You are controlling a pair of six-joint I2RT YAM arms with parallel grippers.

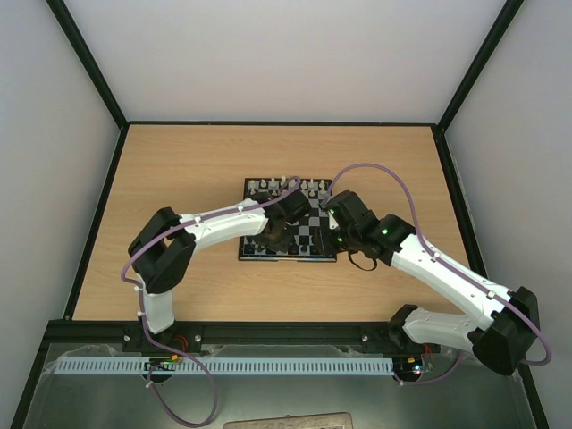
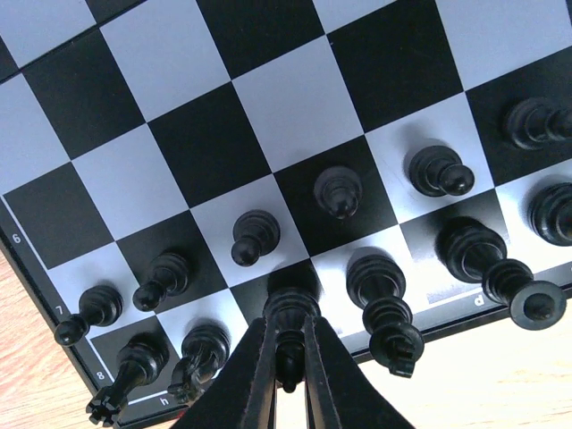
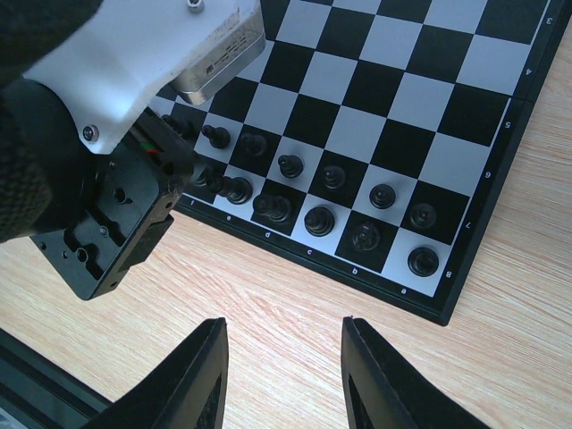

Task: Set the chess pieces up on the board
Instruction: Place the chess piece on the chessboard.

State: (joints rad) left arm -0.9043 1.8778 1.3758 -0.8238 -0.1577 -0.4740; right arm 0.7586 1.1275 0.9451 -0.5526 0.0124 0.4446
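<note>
The board (image 1: 308, 234) lies mid-table, and black chess pieces (image 3: 332, 179) fill its two near rows. In the left wrist view, pawns (image 2: 338, 190) stand in the second row on the board (image 2: 295, 98). My left gripper (image 2: 288, 375) is shut on a tall black piece (image 2: 290, 313), whose base is on or just over a dark back-row square. In the top view the left gripper (image 1: 277, 234) is over the board's near side. My right gripper (image 3: 284, 375) is open and empty over bare wood in front of the board's near edge (image 3: 357, 279), by the corner.
Tiny white pieces (image 1: 284, 185) line the board's far edge. The left arm's wrist (image 3: 116, 179) fills the left of the right wrist view, close to my right gripper. Wooden table (image 1: 179, 170) surrounds the board, with black frame posts at its edges.
</note>
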